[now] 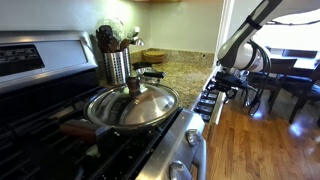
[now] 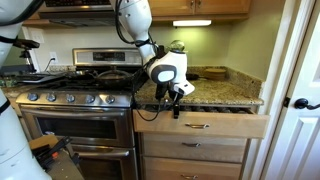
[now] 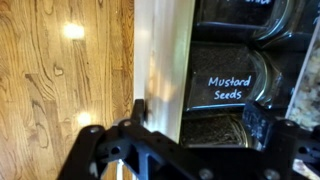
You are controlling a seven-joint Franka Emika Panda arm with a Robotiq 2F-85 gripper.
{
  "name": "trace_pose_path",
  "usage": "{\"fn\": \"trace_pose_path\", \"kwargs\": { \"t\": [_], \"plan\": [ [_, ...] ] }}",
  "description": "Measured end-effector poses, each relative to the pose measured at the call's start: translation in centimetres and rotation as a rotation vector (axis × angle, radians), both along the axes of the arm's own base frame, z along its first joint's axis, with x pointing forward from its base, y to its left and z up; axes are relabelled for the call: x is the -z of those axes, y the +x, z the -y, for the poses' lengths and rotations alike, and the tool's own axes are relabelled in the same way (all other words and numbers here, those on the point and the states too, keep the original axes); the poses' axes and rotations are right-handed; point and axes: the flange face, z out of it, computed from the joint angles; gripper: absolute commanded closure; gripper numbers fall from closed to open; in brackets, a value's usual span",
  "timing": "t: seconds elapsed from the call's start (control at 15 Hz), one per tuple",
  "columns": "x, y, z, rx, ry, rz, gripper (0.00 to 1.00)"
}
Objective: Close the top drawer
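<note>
The top drawer [image 2: 200, 125] under the granite counter stands pulled open; in an exterior view it shows from the side [image 1: 208, 102]. In the wrist view its pale wooden front edge [image 3: 160, 60] runs top to bottom, with spice jars inside, one labelled "Mustard Seeds" [image 3: 230, 88]. My gripper [image 3: 197, 122] is open and hangs just above the drawer front. One finger is on the outer, floor side of the front panel and the other is over the jars. It holds nothing. It shows in both exterior views [image 1: 228, 86] [image 2: 178, 95].
A stove [image 2: 75, 100] stands next to the drawer, with a lidded pan [image 1: 132, 105] and a utensil holder [image 1: 116, 62] near it. Lower drawers [image 2: 195, 152] sit beneath. A white door [image 2: 298, 90] is beside the cabinet. A dining table and chairs [image 1: 285, 75] stand on the wood floor.
</note>
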Motion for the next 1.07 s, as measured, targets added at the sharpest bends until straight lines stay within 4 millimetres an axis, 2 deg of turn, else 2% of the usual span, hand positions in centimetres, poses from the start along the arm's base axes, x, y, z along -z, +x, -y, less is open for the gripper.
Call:
{"fn": "trace_pose_path", "kwargs": {
  "t": [0.07, 0.13, 0.33, 0.8, 0.87, 1.07],
  "plan": [
    [-0.1, 0.1, -0.2, -0.005, 0.004, 0.005, 0.0],
    [-0.3, 0.1, -0.4, -0.009, 0.006, 0.009, 0.21],
    [-1.1, -0.6, -1.2, -0.024, 0.002, 0.009, 0.4],
    [-5.5, -5.3, -3.3, -0.061, -0.009, 0.014, 0.87],
    [-6.2, -6.1, -3.5, -0.068, -0.013, 0.017, 0.93],
    [-7.1, -8.6, -3.3, -0.07, -0.04, -0.001, 0.98]
  ]
}}
